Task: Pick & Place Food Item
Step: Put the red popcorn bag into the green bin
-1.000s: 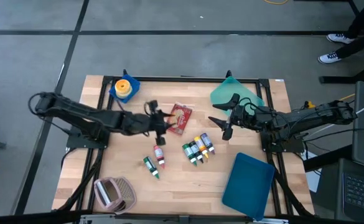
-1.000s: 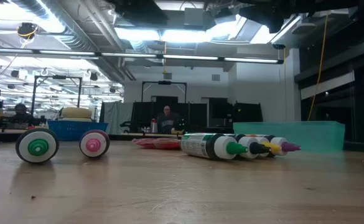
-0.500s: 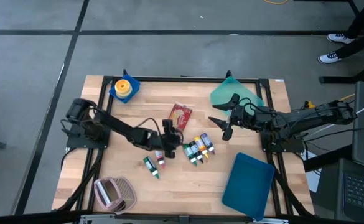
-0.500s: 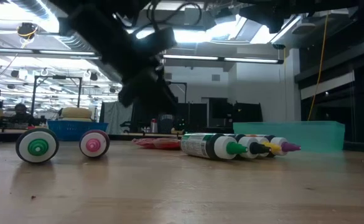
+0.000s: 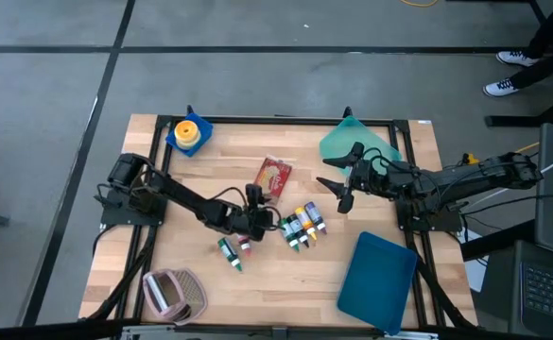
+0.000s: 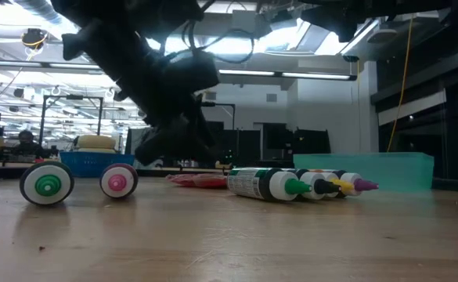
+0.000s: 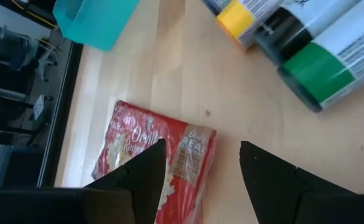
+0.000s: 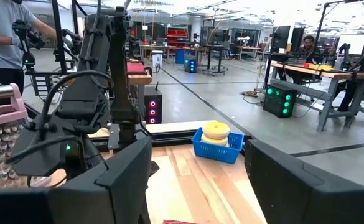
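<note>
A red snack packet [image 5: 273, 176] lies flat on the wooden table, also seen in the left wrist view [image 7: 145, 163] and in the low view [image 6: 197, 179]. My left gripper [image 5: 259, 217] hangs low just near of the packet, open, pointing slantwise down at it. In the left wrist view [image 7: 200, 180], the packet's near end lies ahead of the two fingers, with no touch showing. A yellow item sits in a blue basket [image 5: 189, 134] at the far left. My right gripper [image 5: 338, 185] waits open above the table's right half [image 8: 197, 186].
Several bottles [image 5: 301, 227] lie side by side right of my left gripper, and two more [image 5: 235, 247] lie near of it. A teal container [image 5: 356, 142] stands at the far right, a blue tray [image 5: 378, 276] near right, a pink object [image 5: 172, 293] near left.
My left gripper has sunk toward the table and moved toward the near edge, from beside the packet's left side to just near of it. It has dropped into the low view from above. The packet and bottles have stayed put.
</note>
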Motion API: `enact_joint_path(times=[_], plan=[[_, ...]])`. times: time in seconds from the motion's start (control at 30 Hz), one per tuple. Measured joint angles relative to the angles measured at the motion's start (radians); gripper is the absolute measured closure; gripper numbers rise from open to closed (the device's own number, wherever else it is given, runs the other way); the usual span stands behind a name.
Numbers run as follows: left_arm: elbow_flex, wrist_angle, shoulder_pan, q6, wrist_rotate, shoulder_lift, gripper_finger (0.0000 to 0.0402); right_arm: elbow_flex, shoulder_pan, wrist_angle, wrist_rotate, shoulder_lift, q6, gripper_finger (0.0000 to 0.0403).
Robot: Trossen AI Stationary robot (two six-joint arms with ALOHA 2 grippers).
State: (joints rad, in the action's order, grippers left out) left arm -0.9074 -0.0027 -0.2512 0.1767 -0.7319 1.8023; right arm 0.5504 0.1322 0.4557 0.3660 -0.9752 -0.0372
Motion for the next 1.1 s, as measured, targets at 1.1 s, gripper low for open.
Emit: enact_joint_path(times=[1.1], plan=[[-0.003, 0.038, 0.153, -0.006, 0.063, 0.117, 0.0203, 0.000, 0.000, -0.003, -0.001, 0.000, 0.003, 0.0149]])
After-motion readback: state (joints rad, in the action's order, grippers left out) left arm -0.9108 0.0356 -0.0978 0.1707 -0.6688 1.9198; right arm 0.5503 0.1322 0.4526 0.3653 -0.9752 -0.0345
